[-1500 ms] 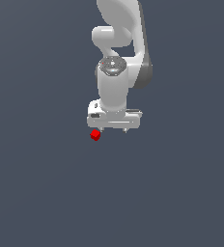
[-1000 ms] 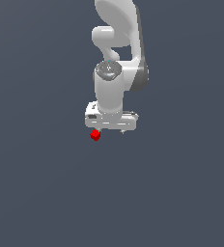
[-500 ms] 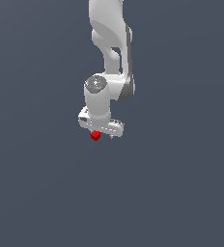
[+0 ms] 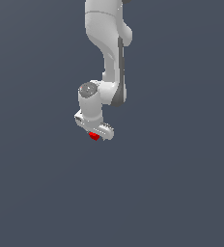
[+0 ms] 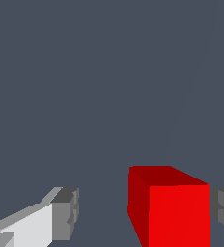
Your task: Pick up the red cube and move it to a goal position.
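- A plain, dark slate-grey surface (image 4: 181,183) fills the exterior view from edge to edge.
- The same flat grey surface (image 5: 85,87) fills the wrist view behind everything nearer.
- It bears no marks, seams or edges.

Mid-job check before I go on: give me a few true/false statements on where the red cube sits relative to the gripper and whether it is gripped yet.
1. The red cube lies between the two fingers in the wrist view. True.
2. The gripper is clamped on the cube from both sides. False: one finger stands clear of the cube with a gap showing; the other finger sits right by the cube's far face.
3. In the exterior view the cube shows just under the gripper. True.
4. The cube is blue with a printed mark. False: it is plain bright red with unmarked faces.
5. A second cube lies nearby on the grey surface. False: only one cube shows in either view.
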Controlling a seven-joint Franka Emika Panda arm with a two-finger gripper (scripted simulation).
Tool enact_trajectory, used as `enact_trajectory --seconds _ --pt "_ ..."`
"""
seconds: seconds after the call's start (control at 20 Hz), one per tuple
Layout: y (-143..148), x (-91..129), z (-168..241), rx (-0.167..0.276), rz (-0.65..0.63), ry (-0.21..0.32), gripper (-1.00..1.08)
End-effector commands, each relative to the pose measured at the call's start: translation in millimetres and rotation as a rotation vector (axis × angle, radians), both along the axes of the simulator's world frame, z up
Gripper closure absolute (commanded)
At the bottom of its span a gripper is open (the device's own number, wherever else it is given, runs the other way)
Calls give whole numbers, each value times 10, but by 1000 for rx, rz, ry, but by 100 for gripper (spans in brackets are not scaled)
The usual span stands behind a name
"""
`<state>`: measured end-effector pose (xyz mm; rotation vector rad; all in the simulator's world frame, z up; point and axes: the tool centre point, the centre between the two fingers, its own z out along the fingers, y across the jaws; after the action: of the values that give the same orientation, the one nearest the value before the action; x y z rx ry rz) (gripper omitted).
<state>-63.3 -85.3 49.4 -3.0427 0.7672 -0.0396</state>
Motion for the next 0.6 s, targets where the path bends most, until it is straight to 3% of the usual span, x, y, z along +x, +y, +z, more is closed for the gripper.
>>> enact_trajectory --seconds 0.0,0.25,0.3,0.55 --pt "-44 -140 -228 1 -27 26 -92" --pt "-71 -174 -289 2 -46 25 -92" --pt "-71 -174 -289 2 -46 25 108" --pt "-71 -174 -289 2 -46 25 108"
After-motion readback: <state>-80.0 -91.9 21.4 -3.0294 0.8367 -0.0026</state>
